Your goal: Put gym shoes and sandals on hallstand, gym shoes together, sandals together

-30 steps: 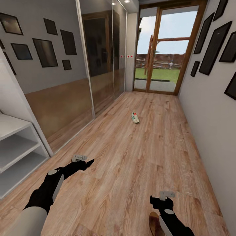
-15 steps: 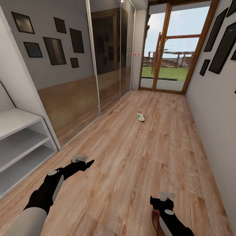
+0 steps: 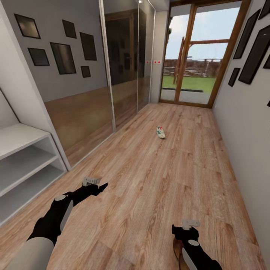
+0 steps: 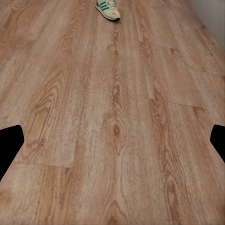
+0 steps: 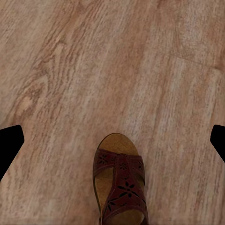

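Observation:
One gym shoe (image 3: 161, 132), white with green stripes, lies alone on the corridor floor (image 3: 150, 180) far ahead, near the glass door; the left wrist view catches this gym shoe (image 4: 108, 9) well beyond the fingers. A brown sandal (image 5: 119, 187) lies on the floor just below my right gripper (image 5: 112, 140), which is open and holds nothing. In the head view the sandal (image 3: 177, 250) is mostly hidden by the right arm. My left gripper (image 3: 100, 186) hangs open over bare planks. The hallstand (image 3: 22, 157) stands at the left with its low shelves bare.
A mirrored sliding wardrobe (image 3: 112, 75) runs along the left wall past the hallstand. The right wall (image 3: 243, 131) carries dark picture frames. A glass door (image 3: 195, 67) closes the corridor's far end.
The view swung left a second ago, bringing more of the hallstand into sight, and has since nearly settled. Both arms kept their pose.

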Available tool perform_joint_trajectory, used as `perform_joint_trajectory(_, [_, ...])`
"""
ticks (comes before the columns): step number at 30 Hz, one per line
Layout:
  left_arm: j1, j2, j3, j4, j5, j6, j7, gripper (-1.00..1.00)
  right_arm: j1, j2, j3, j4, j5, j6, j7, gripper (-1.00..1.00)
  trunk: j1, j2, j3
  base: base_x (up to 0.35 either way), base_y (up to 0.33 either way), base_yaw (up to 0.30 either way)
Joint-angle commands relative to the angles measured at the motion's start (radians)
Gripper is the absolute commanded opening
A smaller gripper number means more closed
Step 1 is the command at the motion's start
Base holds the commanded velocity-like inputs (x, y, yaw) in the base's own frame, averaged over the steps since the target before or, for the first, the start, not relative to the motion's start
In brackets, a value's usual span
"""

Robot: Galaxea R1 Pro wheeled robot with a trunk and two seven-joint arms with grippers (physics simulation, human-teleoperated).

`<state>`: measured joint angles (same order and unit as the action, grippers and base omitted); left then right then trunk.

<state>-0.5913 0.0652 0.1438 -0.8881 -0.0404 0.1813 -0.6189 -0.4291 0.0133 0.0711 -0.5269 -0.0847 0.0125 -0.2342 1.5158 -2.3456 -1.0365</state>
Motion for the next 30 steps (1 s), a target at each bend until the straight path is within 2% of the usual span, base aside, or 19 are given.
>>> perform_joint_trajectory(1, [-0.001,-0.001,0.004,-0.002,-0.004,0.007,-0.007,1.00,0.000,-0.001,0.008,-0.001,-0.009,0.001,-0.008,1.00,0.000,0.000,-0.001,-0.003,0.000,0.000])
perform_joint_trajectory(7, [0.001,-0.001,0.003,-0.002,-0.004,0.002,-0.007,1.00,0.000,-0.001,0.007,-0.001,-0.009,0.001,-0.008,1.00,0.000,0.000,-0.001,-0.038,0.000,0.000])
perform_joint_trajectory(17, [0.002,-0.001,0.002,0.000,-0.005,0.001,-0.007,1.00,0.000,-0.001,0.008,-0.001,-0.009,0.001,-0.008,1.00,0.000,0.000,-0.001,-0.209,0.000,-0.014])
perform_joint_trajectory(30, [0.001,-0.002,0.002,-0.001,-0.004,0.008,-0.007,1.00,0.000,0.001,0.008,-0.001,-0.009,0.001,-0.008,1.00,0.000,0.000,-0.001,-0.016,0.000,-0.043])
